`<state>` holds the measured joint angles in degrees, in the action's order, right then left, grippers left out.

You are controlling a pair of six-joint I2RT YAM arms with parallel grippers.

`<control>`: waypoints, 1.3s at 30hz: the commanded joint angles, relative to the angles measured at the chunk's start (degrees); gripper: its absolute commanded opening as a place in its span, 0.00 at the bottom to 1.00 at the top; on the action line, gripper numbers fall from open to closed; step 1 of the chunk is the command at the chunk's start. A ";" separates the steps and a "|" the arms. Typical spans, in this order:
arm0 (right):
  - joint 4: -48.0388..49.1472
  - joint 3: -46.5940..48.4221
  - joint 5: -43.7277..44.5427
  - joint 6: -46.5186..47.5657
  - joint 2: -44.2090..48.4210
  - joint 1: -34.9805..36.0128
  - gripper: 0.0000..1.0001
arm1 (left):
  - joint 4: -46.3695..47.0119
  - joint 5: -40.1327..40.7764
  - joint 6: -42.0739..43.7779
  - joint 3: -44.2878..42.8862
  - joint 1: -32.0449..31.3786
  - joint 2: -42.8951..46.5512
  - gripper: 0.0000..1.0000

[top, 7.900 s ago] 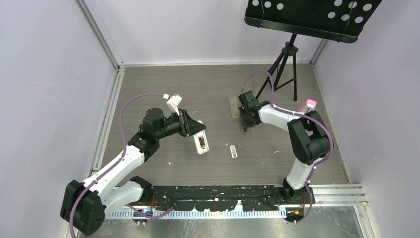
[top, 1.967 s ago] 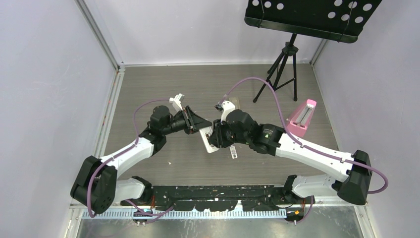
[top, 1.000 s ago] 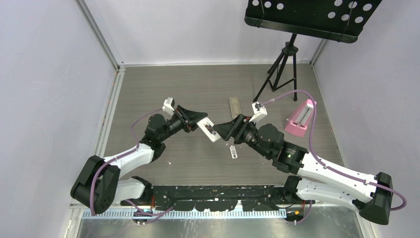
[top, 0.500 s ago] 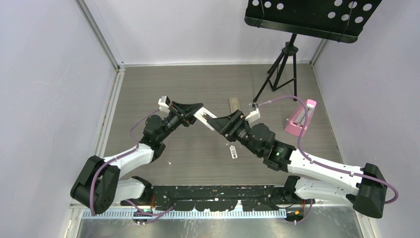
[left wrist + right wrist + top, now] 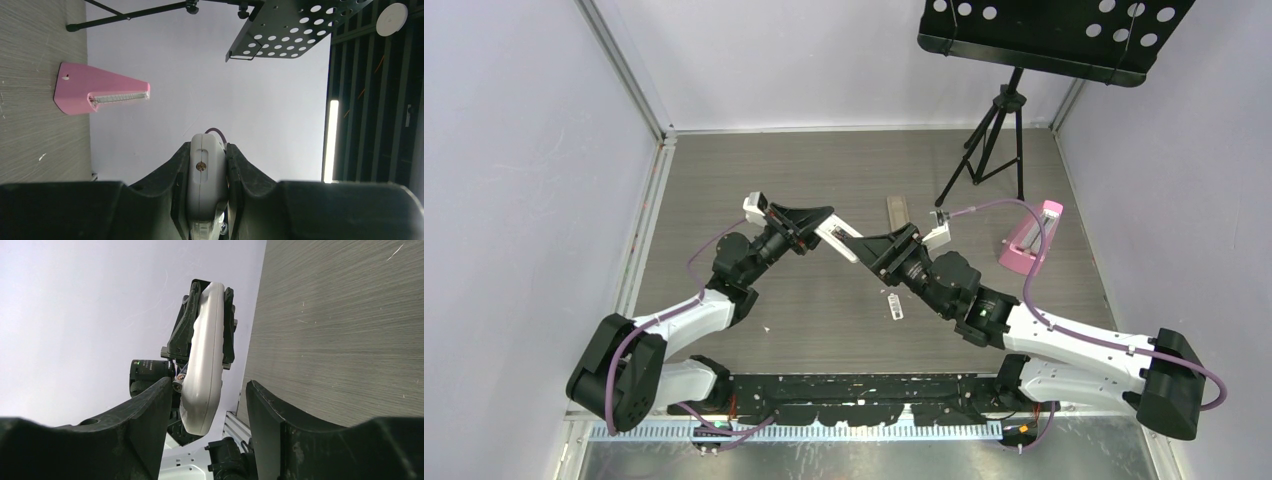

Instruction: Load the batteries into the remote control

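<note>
1. Above the middle of the worktop (image 5: 754, 180), I am holding the remote control (image 5: 840, 240) off the surface with the left gripper (image 5: 817, 226), which is clamping its 10 o'clock end. The left wrist view is showing both fingers pressing on the white body.
2. At the remote's 4 o'clock end, the right gripper (image 5: 207, 382) is standing wide, one finger on each side of the bar with a gap on both sides, so it is gripping nothing.
3. I am reading this as a second grasp to steady or turn the remote. To do it well, I am planning to centre the bar between the fingers first, then close slowly on its narrow sides. I am releasing the left clamp only once the right one is firm.
4. I am making out the dark recess and one of the batteries in these views, so I am avoiding any squeeze across the broad faces.
5. On the worktop, a small white bar (image 5: 894, 305) is lying at 5 o'clock from the remote, a tan strip (image 5: 898, 213) at 2 o'clock, and a pink wedge (image 5: 1029, 235) well apart at 3 o'clock.
</note>
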<state>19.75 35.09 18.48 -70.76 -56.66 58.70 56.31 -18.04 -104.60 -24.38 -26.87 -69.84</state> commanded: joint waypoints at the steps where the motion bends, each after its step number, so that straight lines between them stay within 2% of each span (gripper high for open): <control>1: 3.49 1.56 2.17 -1.58 -0.94 0.27 0.61 | 4.75 -0.97 -0.11 -0.76 0.24 0.19 0.00; 5: 4.08 1.54 2.00 -2.72 -1.89 0.25 0.59 | 4.89 -1.33 0.05 -0.97 0.24 0.10 0.00; 10: 1.98 1.94 2.61 -4.92 -2.90 0.25 0.49 | 5.56 -2.37 0.98 -1.93 0.24 0.06 0.00; 15: -3.65 2.13 5.29 -7.54 -2.80 0.19 0.41 | 7.20 -3.62 3.60 -2.96 0.24 0.91 0.00; 22: -16.71 3.57 9.97 -11.48 -3.05 0.10 0.27 | 10.20 -9.32 9.72 -6.49 0.24 2.16 0.00; 25: -22.76 4.34 11.91 -11.75 -3.02 0.10 0.27 | 10.65 -11.64 15.20 -7.15 0.24 3.19 0.00; 35: -28.24 5.83 8.84 -4.96 -3.63 -0.03 0.28 | 6.21 -17.81 29.51 -8.64 0.33 7.42 0.00; 37: -27.74 5.99 6.57 -2.33 -3.15 -0.07 0.32 | 2.47 -18.42 32.87 -9.04 0.33 8.53 0.00; 39: -26.23 5.59 4.35 0.09 -1.82 -0.10 0.41 | -2.47 -18.02 36.45 -9.13 0.33 9.88 0.00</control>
<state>5.10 41.36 22.13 -78.76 -57.91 59.77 52.03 -26.61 -80.99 -29.12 -25.61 -65.49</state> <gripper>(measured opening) 0.367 0.271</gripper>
